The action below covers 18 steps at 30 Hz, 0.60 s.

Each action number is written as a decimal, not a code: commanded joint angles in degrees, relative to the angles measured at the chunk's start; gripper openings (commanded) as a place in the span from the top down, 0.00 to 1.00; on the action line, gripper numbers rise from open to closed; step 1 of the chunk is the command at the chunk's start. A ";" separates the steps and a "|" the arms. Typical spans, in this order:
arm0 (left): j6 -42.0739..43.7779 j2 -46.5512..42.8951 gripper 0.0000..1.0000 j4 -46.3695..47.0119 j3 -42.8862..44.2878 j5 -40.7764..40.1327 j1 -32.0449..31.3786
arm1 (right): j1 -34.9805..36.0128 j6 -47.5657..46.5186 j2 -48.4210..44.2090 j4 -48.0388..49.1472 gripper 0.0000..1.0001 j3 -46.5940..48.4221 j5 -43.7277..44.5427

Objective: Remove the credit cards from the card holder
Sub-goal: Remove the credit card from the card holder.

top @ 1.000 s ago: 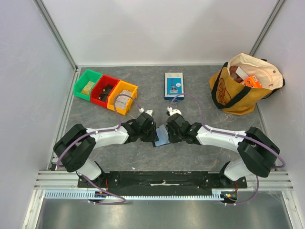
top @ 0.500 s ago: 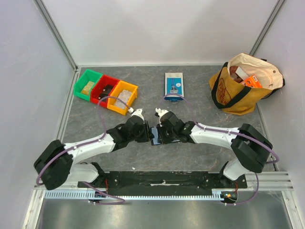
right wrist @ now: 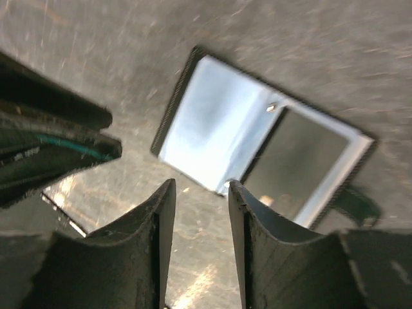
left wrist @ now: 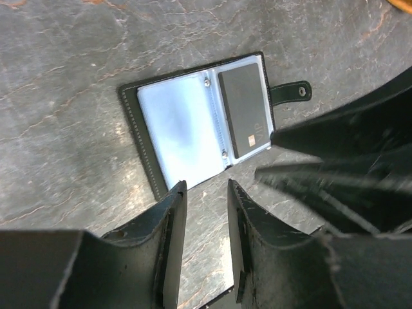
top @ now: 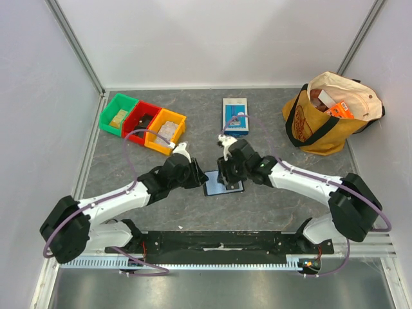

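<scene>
Plainly the card holder (left wrist: 172, 125) lies open, one dark card (left wrist: 243, 109) inside.

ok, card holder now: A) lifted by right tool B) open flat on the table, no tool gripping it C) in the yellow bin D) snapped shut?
B: the card holder lies open on the table, left tool and right tool both clear of it.

On the grey stone-patterned table (top: 199, 106), a green plastic bin (top: 118, 114), a red plastic bin (top: 142, 121) and a yellow-orange plastic bin (top: 166, 131) sit touching in a slanted row near the far left corner, a blue-and-white rectangular box (top: 235, 116) sits near the far edge's middle, and a mustard-yellow fabric bag (top: 328, 112) with black handles fills the far right corner.
</scene>
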 commanded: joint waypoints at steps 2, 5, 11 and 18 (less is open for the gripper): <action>-0.53 6.87 0.62 7.34 5.48 8.41 0.51 | -7.52 -0.81 -2.75 2.52 0.58 -2.70 -2.23; -0.79 12.06 0.62 8.67 7.94 10.79 0.60 | -10.95 0.07 -2.67 5.77 0.62 -4.81 -5.40; -1.76 20.32 0.62 10.25 11.28 12.11 0.51 | -13.77 1.38 0.32 9.64 0.68 -6.75 -6.90; -3.34 26.31 0.62 12.18 12.34 13.17 1.13 | -15.62 2.27 2.61 12.37 0.73 -9.74 -6.20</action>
